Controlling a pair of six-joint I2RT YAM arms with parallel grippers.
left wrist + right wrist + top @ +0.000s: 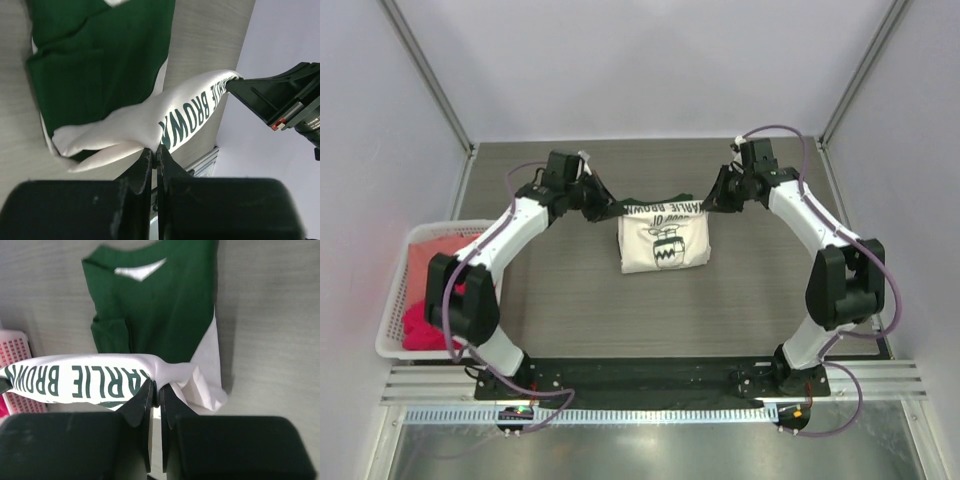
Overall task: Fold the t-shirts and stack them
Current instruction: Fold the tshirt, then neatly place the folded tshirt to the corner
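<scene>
A cream t-shirt (664, 240) with dark cartoon print and "CHARLIE BROWN" lettering lies partly folded mid-table, its far edge lifted off the table. My left gripper (603, 207) is shut on its far left corner (150, 135). My right gripper (705, 205) is shut on its far right corner (165, 371). Dark green fabric (155, 305) lies flat on the table beneath the lifted edge; it also shows in the left wrist view (100, 65). Magenta and salmon-pink shirts (428, 290) lie in the basket at the left.
A white lattice basket (392, 310) stands at the table's left edge, also seen in the right wrist view (12, 352). Grey enclosure walls stand behind and on both sides. A metal rail (650, 390) runs along the near edge by the arm bases.
</scene>
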